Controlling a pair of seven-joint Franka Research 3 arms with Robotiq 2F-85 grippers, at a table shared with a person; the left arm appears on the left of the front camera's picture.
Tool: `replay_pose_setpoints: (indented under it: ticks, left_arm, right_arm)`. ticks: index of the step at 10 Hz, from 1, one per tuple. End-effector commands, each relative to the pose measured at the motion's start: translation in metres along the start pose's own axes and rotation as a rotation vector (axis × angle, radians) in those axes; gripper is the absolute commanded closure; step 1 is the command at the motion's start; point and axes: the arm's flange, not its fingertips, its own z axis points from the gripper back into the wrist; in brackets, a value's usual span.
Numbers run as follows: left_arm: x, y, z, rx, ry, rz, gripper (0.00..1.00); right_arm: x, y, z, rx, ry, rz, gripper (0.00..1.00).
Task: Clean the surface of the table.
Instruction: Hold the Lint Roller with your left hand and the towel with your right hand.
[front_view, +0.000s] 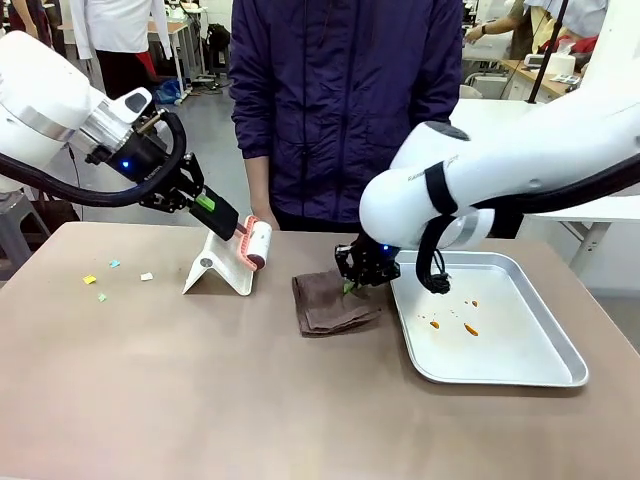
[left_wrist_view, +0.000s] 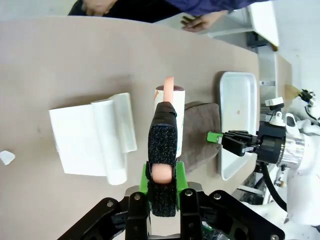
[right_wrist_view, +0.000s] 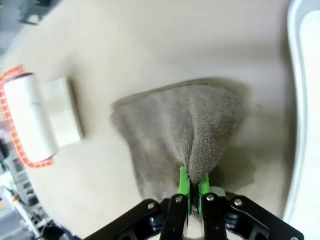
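The fingertips of the right gripper (front_view: 352, 284) are visible below its own wrist in the front view. From the right wrist its green pads (right_wrist_view: 184, 182) are seen pressed together on a raised fold of the brown cloth (right_wrist_view: 175, 130), which lies just left of the tray (front_view: 520, 378). Orange stains (front_view: 455, 325) in the tray are shown best from the front. Farther left of the tray, the left gripper (left_wrist_view: 162, 177) is clamped on the pink handle of the lint roller (front_view: 258, 243), just beside a white stand (front_view: 222, 270). The table (front_view: 150, 400) lies under both grippers. Tiny paper scraps (front_view: 100, 275), hard to make out, are scattered far left of the tray.
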Motion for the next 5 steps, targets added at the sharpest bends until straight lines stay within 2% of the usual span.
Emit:
replay_pose_setpoints:
  ticks: [1, 2, 3, 5]
  left_arm:
    - [-0.02, 0.004, 0.008, -0.082, -0.019, -0.049, 1.0]
    - [-0.027, 0.004, 0.017, -0.137, -0.028, -0.061, 1.0]
    - [-0.035, 0.006, 0.03, -0.176, -0.04, -0.072, 1.0]
    - [-0.048, 0.024, 0.063, -0.295, -0.009, -0.089, 1.0]
  right_arm:
    - [-0.023, -0.029, 0.023, 0.195, 0.046, 0.063, 1.0]
    - [-0.029, -0.036, 0.032, 0.293, 0.06, 0.081, 1.0]
    - [-0.035, -0.045, 0.04, 0.403, 0.033, 0.073, 1.0]
    - [-0.049, -0.066, 0.053, 0.641, 0.006, 0.128, 1.0]
